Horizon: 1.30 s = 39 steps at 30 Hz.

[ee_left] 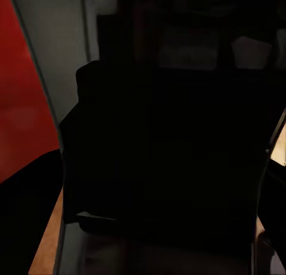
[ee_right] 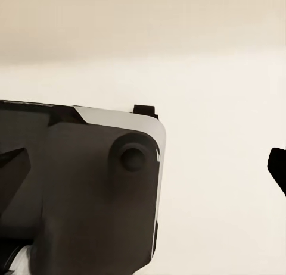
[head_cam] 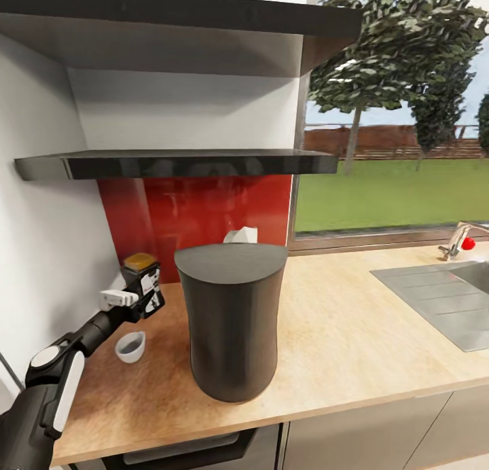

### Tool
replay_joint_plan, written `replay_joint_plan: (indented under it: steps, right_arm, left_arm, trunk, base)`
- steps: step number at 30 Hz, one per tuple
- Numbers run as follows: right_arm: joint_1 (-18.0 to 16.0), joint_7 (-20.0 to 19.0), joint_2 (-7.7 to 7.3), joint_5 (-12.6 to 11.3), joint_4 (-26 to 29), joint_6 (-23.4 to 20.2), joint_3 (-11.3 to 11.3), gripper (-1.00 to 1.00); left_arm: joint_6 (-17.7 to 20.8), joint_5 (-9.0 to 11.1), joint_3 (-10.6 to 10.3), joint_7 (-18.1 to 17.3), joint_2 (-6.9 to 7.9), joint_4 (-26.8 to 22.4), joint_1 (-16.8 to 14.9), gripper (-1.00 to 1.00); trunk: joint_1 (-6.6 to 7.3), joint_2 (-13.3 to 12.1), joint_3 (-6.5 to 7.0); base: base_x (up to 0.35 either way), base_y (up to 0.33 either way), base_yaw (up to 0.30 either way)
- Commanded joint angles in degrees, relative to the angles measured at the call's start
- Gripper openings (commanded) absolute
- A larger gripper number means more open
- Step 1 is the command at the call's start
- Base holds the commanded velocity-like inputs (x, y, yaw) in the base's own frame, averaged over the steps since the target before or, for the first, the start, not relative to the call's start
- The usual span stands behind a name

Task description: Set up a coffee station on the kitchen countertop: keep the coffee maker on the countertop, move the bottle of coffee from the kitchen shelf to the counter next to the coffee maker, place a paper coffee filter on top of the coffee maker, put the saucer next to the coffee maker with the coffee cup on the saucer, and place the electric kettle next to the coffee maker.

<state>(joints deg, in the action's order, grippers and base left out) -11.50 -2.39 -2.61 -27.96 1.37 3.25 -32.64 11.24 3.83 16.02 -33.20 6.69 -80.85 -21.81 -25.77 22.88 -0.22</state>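
Head cam: high, facing forward and down at coffee maker (head_cam: 231,320) on worktop (head_cam: 353,320), medium range. Left wrist cam: jammed close on dark surface; shares red backsplash (ee_left: 24,96) behind coffee maker with head cam. Right wrist cam: close on dark housing, pale background.

The large matte dark-grey drum-shaped coffee maker (head_cam: 231,320) stands on the long light tan wood-look countertop (head_cam: 353,320), near its front edge. Left of it, toward the side wall, sits the tiny white coffee cup (head_cam: 130,346). Behind the cup, nearer the back wall, is the small dark jar of coffee with gold-brown lid (head_cam: 140,272), with the left gripper (head_cam: 144,295) at it. A pale folded paper coffee filter (head_cam: 241,236) shows behind the drum's top. The steel sink (head_cam: 441,300) is set into the countertop well to the right. The thin glossy black slab shelf (head_cam: 176,163) runs above the drum.
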Motion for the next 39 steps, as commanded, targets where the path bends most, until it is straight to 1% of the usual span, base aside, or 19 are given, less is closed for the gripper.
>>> replay_joint_plan:
  steps: [1, 2, 5, 8, 10, 15, 19, 23, 24, 25, 26, 27, 28, 29, 31, 34, 39]
  right_arm:
    - [-0.02, -0.25, 0.00, -0.60, -0.05, 0.19, -0.40, 1.00]
    - [-0.02, -0.25, -0.02, -0.60, -0.05, 0.18, -0.40, 1.00]
    - [-0.02, -0.25, -0.03, -0.60, -0.05, 0.18, -0.40, 1.00]
    - [-0.02, -0.25, -0.03, -0.60, -0.06, 0.18, -0.39, 1.00]
    - [0.16, -0.25, -0.03, -0.60, -0.06, 0.13, -0.38, 1.00]
    - [1.37, -0.25, 0.02, -0.60, -0.06, 0.05, -0.40, 1.00]
    - [1.63, -0.41, 0.31, -0.60, 0.02, -0.21, -0.40, 1.00]
    - [1.65, -0.54, 0.51, -0.60, 0.03, -0.26, -0.45, 1.00]
    - [1.65, -0.53, 0.54, -0.60, 0.06, -0.26, -0.45, 1.00]
    - [1.65, -0.52, 0.57, -0.60, 0.11, -0.19, -0.42, 1.00]
    - [1.65, -0.52, 0.58, -0.60, 0.11, -0.15, -0.42, 1.00]
    - [1.65, -0.51, 0.58, -0.60, 0.12, -0.10, -0.41, 1.00]
    - [1.65, -0.51, 0.58, -0.60, 0.08, -0.04, -0.41, 1.00]
    - [1.65, -0.47, 0.57, -0.60, 0.05, -0.02, -0.40, 1.00]
    - [1.65, -0.44, 0.52, -0.60, 0.04, -0.01, -0.40, 1.00]
    - [1.65, -0.43, 0.50, -0.60, 0.03, 0.00, -0.40, 1.00]
    - [1.72, -0.41, 0.50, -0.60, 0.03, 0.00, -0.40, 1.00]
  left_arm:
    - [0.50, 0.35, -0.41, -0.02, -0.01, 0.00, -0.07, -1.00]
    - [0.52, 0.36, -1.19, 0.83, -0.06, 0.12, -0.43, -1.00]
    - [0.40, 0.38, -2.57, 2.94, -0.16, 0.91, -0.81, -1.00]
    - [0.19, 0.30, -4.26, 3.79, -0.12, 2.41, -0.92, -1.00]
    - [0.18, 0.24, -4.61, 3.96, -0.04, 3.02, -0.85, -1.00]
    - [0.07, 0.20, -4.25, 4.01, 0.17, 3.27, -0.47, -1.00]
    - [0.01, 0.13, -3.95, 4.02, 0.60, 3.24, -0.30, -1.00]
    - [0.01, 0.11, -3.90, 4.13, 0.68, 3.29, -0.18, -1.00]
    - [0.01, 0.08, -3.93, 4.43, 0.69, 3.31, -0.14, -1.00]
    - [-0.03, 0.06, -4.02, 6.40, 0.69, 3.36, 0.16, -1.00]
    - [-0.29, 0.05, -4.07, 6.68, 0.69, 3.40, 0.20, -1.00]
    - [-1.02, 0.06, -4.10, 6.86, 0.69, 3.45, 0.23, -1.00]
    - [-3.71, -0.55, -4.12, 7.08, 0.60, 4.23, 0.23, -1.00]
    - [-5.95, -1.63, -4.09, 7.17, 0.41, 5.68, 0.21, -1.00]
    - [-8.17, -3.22, -3.99, 7.33, 0.29, 8.00, 0.17, -1.00]
    - [-9.04, -3.86, -3.98, 7.35, 0.21, 9.09, 0.14, -1.00]
    - [-9.37, -4.08, -3.91, 7.36, 0.24, 9.56, 0.16, -1.00]
  trunk:
    - [-0.02, 0.04, -0.02]
    - [-0.02, 0.04, -0.02]
    - [-0.02, 0.04, -0.02]
    - [-0.02, 0.04, -0.02]
    - [-0.02, 0.04, -0.02]
    - [-0.02, 0.04, -0.02]
    - [-0.02, 0.04, -0.02]
    - [-0.02, 0.04, -0.02]
    - [-0.02, 0.04, -0.02]
    - [-0.02, 0.04, -0.02]
    - [-0.02, 0.04, -0.02]
    - [-0.02, 0.04, -0.02]
    - [-0.02, 0.04, -0.02]
    - [-0.02, 0.04, -0.02]
    - [-0.02, 0.04, -0.02]
    - [-0.02, 0.04, -0.02]
    - [-0.02, 0.04, -0.02]
  base:
    - [0.000, 0.000, 0.000]
    - [0.000, 0.000, 0.000]
    - [0.000, 0.000, 0.000]
    - [0.000, 0.000, -0.054]
    - [0.002, 0.000, -0.215]
    - [0.072, 0.000, -0.211]
    - [0.011, 0.000, -0.028]
    - [0.011, 0.000, -0.003]
    - [0.054, 0.000, -0.001]
    - [0.039, 0.000, 0.000]
    - [0.025, 0.000, 0.000]
    - [0.016, 0.000, 0.000]
    - [0.007, 0.000, 0.000]
    - [0.056, 0.000, 0.000]
    - [0.138, 0.000, 0.000]
    - [0.183, 0.000, 0.000]
    - [0.041, 0.000, 0.000]
